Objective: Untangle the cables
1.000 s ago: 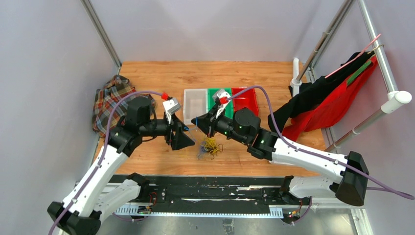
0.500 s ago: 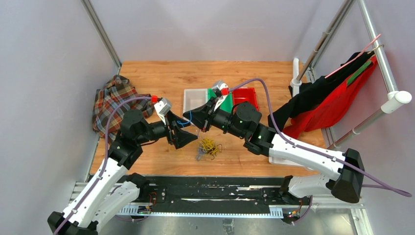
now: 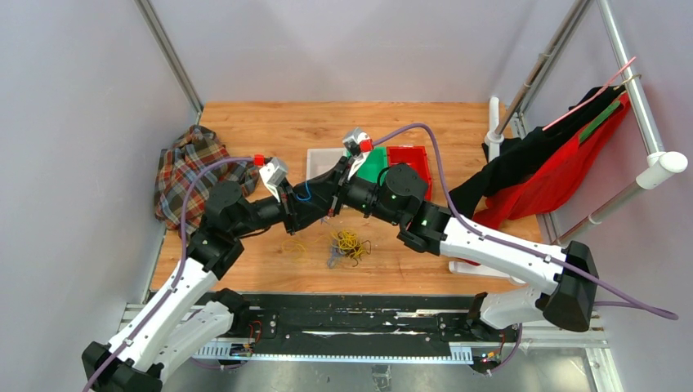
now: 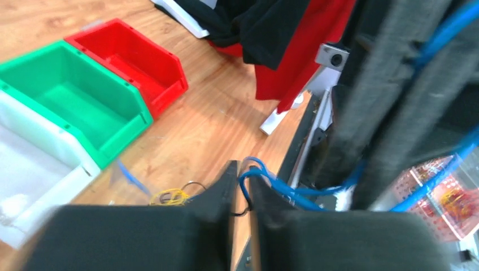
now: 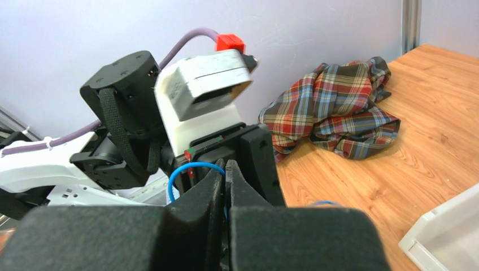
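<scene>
Evidently separating one strand, the left claw (image 4: 240,186) and right claw (image 5: 225,169) both pinch the thin blue cable (image 3: 304,193) above the middle of the wooden table (image 3: 270,122), the yellow-and-black cable tangle (image 3: 350,243) lying toward its near edge; next, probably, easing apart gently.

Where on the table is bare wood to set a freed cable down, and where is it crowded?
Free: the far strip of table behind the bins, between plaid cloth and hanging clothes. Crowded: the middle, where left gripper and right gripper meet on the blue cable beside the cable pile.

Blue cable (image 5: 191,165), yellow cables (image 3: 351,241), plaid cloth (image 5: 333,118)
</scene>
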`<state>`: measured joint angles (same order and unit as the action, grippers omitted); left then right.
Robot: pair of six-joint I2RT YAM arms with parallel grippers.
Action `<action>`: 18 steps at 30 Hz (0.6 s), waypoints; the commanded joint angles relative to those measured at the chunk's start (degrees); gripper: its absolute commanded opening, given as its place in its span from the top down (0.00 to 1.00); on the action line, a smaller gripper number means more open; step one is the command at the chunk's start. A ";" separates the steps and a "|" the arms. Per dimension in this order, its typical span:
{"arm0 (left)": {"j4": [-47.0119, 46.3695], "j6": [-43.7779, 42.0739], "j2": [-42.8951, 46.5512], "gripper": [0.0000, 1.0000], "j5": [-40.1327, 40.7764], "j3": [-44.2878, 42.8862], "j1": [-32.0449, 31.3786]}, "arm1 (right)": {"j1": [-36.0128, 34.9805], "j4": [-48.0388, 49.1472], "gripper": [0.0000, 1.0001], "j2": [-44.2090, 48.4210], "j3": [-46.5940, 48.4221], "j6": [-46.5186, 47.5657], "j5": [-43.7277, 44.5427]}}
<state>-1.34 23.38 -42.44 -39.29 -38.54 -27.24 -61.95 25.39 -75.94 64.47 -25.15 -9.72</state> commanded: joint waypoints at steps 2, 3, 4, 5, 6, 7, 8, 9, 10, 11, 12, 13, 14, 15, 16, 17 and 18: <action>-3.94 1.29 0.95 0.99 3.10 0.31 -0.27 | -0.68 0.12 0.98 0.87 2.00 -0.28 -1.33; -3.67 1.77 0.95 0.99 2.73 -0.09 -0.27 | -0.71 -0.31 0.92 1.16 1.65 -0.10 -0.61; -3.34 2.29 1.04 0.99 2.24 -0.62 -0.28 | -0.71 -1.13 0.76 1.68 1.21 -0.03 0.91; -2.76 2.82 1.09 0.99 1.46 -1.16 -0.15 | -0.71 -2.17 0.65 2.47 0.73 0.21 2.64; -2.21 3.16 1.28 0.99 0.81 -1.78 0.08 | -0.71 -3.18 0.56 3.62 -0.11 1.11 4.23; -1.59 3.50 1.63 0.99 0.27 -2.47 0.51 | -0.71 -4.30 0.50 4.98 -1.10 2.08 6.01; -0.96 3.61 1.96 0.99 -0.33 -3.07 1.07 | -0.64 -5.43 0.46 6.46 -2.06 3.15 7.78; -0.26 3.54 2.40 0.99 -1.11 -3.65 1.85 | -0.63 -6.20 0.43 8.15 -3.69 4.52 9.47; 0.74 3.22 2.75 0.99 -1.55 -4.32 2.51 | -0.62 -7.22 0.41 9.60 -4.84 6.11 10.26; 2.13 2.71 3.01 0.99 -1.49 -5.40 3.15 | -0.62 -8.61 0.39 10.92 -5.89 7.47 10.99; 3.63 2.17 3.20 0.99 -1.28 -6.30 3.68 | -0.62 -10.11 0.38 12.12 -6.94 8.73 11.58; 5.11 1.53 3.31 0.99 -1.09 -7.14 4.15 | -0.65 -11.15 0.37 13.21 -8.12 10.01 11.79; 6.11 1.09 3.39 0.99 -1.12 -7.95 4.53 | -0.63 -11.87 0.36 14.22 -9.40 11.28 11.82; 6.91 0.79 3.42 0.99 -1.04 -8.74 4.78 | -0.55 -12.46 0.35 14.98 -10.76 12.38 11.81; 7.40 0.79 3.35 0.99 -1.03 -9.33 4.99 | -0.53 -12.70 0.35 15.55 -11.95 13.65 11.71; 7.51 0.93 3.33 0.99 -1.05 -9.84 5.01 | -0.54 -12.62 0.35 15.86 -13.00 14.47 11.35; 7.54 1.19 3.25 0.99 -1.14 -10.28 4.99 | -0.54 -12.17 0.34 15.72 -13.99 15.24 11.04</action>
<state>3.66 25.23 -39.72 -39.42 -45.95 -22.85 -62.13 15.90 -60.90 54.41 -16.19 0.05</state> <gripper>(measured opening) 0.018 0.649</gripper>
